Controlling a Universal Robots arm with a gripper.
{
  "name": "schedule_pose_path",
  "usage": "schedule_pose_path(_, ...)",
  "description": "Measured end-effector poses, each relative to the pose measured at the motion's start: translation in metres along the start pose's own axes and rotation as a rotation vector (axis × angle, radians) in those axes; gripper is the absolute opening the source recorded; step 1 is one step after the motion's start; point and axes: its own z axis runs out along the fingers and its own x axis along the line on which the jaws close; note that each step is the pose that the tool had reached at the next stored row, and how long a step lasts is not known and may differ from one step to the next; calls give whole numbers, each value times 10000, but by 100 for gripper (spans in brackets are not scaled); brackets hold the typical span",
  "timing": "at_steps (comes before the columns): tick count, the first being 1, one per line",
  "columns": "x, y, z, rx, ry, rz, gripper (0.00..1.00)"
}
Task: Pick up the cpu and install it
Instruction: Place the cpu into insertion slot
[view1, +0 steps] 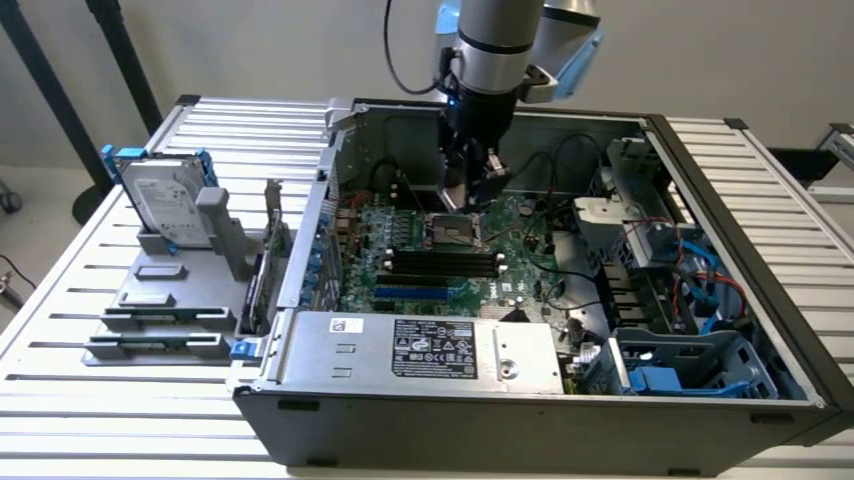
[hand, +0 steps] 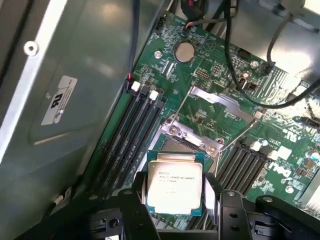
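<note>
The gripper (hand: 175, 196) clasps the cpu (hand: 174, 182) by two opposite edges, metal lid up, hanging close over the motherboard (hand: 210, 80) at the open socket (hand: 192, 139). Seating it well probably calls for a level chip, squared to the socket frame (any tilt could hurt the contacts). The computer case (view1: 534, 400) sits on a slatted metal table (view1: 80, 290) before a pale wall (view1: 267, 45).

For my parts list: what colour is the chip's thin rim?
Green on the chip; best in the wrist view.

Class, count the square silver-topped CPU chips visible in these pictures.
1: the square silver-topped cpu chip, held in the black gripper, just above the green motherboard. Others may be hidden.
</note>
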Motion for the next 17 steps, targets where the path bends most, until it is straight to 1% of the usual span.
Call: schedule_pose_path(17,-10,2,155,-203,37,3078,55)
